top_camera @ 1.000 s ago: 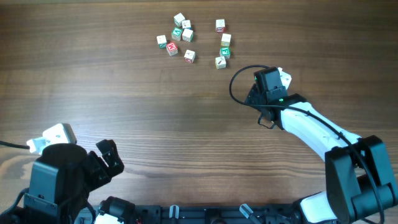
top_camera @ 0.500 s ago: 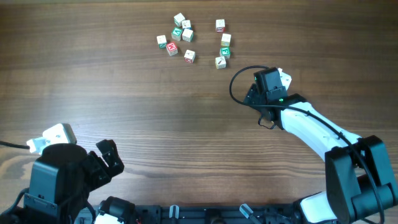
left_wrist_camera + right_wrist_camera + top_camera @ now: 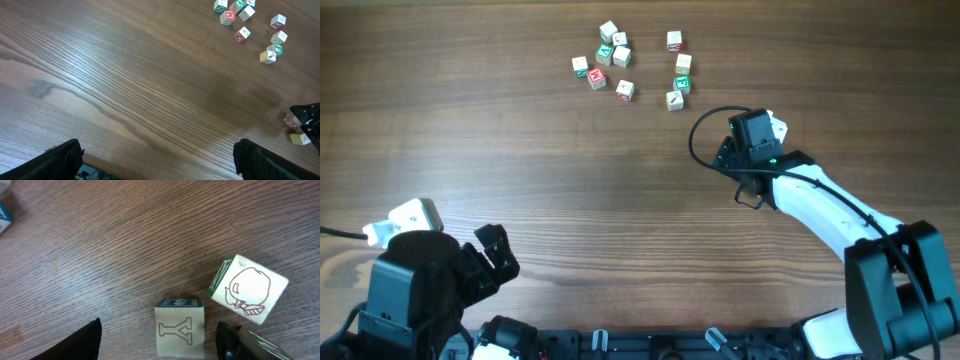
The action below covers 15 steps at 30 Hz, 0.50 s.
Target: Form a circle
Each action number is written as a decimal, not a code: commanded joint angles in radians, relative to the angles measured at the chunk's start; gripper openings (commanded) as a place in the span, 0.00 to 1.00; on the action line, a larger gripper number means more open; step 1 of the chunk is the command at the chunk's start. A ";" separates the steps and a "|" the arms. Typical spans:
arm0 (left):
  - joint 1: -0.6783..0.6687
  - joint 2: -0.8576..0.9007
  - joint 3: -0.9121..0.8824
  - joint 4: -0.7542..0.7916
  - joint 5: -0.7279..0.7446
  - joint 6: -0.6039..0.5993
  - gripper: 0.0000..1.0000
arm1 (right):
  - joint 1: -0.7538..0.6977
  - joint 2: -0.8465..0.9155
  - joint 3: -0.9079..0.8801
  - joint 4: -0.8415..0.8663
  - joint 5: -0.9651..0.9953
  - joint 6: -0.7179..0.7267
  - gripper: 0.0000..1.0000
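Hardly anything has shifted over the last second: the right arm [image 3: 820,200] sits where it did, and so do the cubes. Across the wood-grain surface [image 3: 520,150], the left arm [image 3: 410,290] is parked at the near edge, and the left end effector [image 3: 157,157] is spread wide over bare wood, grasping nothing. The right end effector [image 3: 159,326] is also released, its fingers straddling one stray cube without clamping it. The circle [image 3: 622,56] lies at the far edge, well apart from the strays. It is a loose, unfinished ring: a bunched clump on its left and a short column on its right, with gaps between them on the far and near sides. Its long axis runs left to right in the overhead view. The step in hand looks like fetching a stray. The next move probably calls for settling on one cube. The Y cube [image 3: 179,327] sits squarely between the fingers, letter sideways to the wrist camera, while the picture cube [image 3: 248,290] is skewed just beside it.
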State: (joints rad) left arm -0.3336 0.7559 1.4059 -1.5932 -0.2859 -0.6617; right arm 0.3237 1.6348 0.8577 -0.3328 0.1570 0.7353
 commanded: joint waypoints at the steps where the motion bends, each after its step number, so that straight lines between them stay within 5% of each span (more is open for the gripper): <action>1: 0.005 0.002 0.000 0.002 0.005 -0.013 1.00 | -0.003 -0.049 0.018 -0.014 -0.009 -0.002 0.73; 15: 0.005 0.002 0.000 0.002 0.005 -0.013 1.00 | -0.036 -0.038 0.019 0.044 0.190 0.034 0.74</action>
State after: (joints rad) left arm -0.3332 0.7559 1.4059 -1.5932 -0.2859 -0.6617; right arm 0.3164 1.5352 0.8577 -0.2966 0.3195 0.7361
